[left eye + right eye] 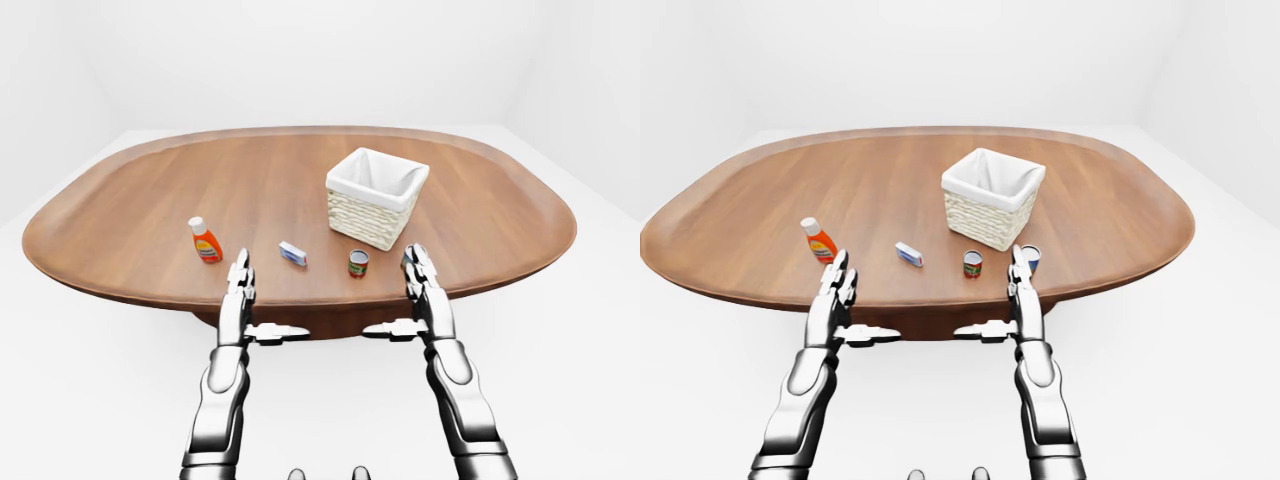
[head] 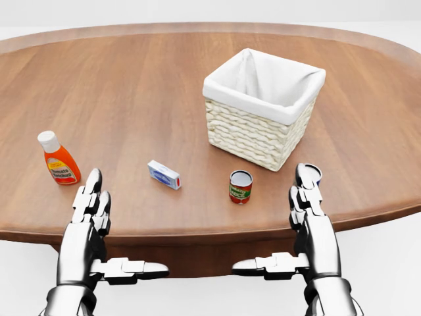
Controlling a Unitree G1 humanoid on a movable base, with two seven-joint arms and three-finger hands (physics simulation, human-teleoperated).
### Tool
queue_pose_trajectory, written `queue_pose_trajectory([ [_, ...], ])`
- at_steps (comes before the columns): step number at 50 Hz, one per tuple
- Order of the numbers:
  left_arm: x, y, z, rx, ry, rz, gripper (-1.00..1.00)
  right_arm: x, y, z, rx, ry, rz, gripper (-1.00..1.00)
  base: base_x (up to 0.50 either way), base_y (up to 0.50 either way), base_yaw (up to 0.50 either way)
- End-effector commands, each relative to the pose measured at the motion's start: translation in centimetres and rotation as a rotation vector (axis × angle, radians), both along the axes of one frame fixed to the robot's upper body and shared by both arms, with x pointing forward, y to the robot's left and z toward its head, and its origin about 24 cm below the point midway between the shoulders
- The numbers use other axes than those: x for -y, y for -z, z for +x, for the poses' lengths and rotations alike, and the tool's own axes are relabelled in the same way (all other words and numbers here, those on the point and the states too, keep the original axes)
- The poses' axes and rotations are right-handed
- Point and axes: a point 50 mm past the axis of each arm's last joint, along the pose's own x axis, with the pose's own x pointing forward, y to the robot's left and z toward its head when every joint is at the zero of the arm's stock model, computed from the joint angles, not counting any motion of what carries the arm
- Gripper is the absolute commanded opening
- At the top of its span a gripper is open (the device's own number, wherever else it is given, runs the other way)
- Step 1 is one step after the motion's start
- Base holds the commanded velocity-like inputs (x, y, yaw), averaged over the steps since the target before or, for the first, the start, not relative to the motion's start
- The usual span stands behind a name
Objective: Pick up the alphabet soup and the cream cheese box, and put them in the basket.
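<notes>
Both robot hands open and empty, short of the targets

Left to right: the left robot hand point(image 2: 92, 204) hovers with fingers spread, near the orange bottle point(image 2: 58, 158), which it might knock; cream cheese box point(image 2: 164, 174), tomato sauce point(image 2: 241, 186) and basket point(image 2: 260, 135) rest on the tabletop point(image 2: 131, 92); the right robot hand point(image 2: 306, 197), also splayed, covers another can point(image 1: 1031, 258) and could tip it.

An oval wooden table point(image 2: 131, 85) is filling most of the head view, standing on a plain white floor point(image 1: 90, 400) and sitting in a pale room. An orange bottle point(image 2: 58, 159) with a white cap is standing upright near its lower left edge. A second can point(image 1: 1031, 258) with a blue label is standing near the lower edge, partly hidden.
</notes>
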Motion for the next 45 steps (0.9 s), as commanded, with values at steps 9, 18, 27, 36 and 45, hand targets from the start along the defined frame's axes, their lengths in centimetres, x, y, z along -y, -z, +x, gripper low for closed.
queue_pose_trajectory([
  [9, -0.62, 0.06, 0.02, -0.001, 0.002, 0.008, 1.0, 0.72, -0.07, -0.03, -0.001, -0.002, 0.01, 1.0, 0.0, 0.0, 0.0],
  [18, -0.58, 0.01, -0.03, 0.0, 0.003, 0.009, 1.0, 0.74, -0.01, -0.02, 0.001, -0.002, 0.011, 1.0, 0.0, 0.0, 0.0],
  [27, -0.6, 0.07, 0.01, 0.0, 0.004, 0.01, 1.0, 0.75, 0.04, 0.0, 0.002, -0.002, 0.012, 1.0, 0.0, 0.0, 0.0],
  [36, -0.61, 0.01, 0.03, -0.001, 0.006, 0.007, 1.0, 0.7, -0.08, -0.05, 0.003, -0.002, 0.011, 1.0, 0.0, 0.0, 0.0],
  [45, -0.61, 0.12, 0.1, -0.001, 0.006, 0.01, 1.0, 0.72, -0.07, -0.03, 0.002, -0.002, 0.012, 1.0, 0.0, 0.0, 0.0],
])
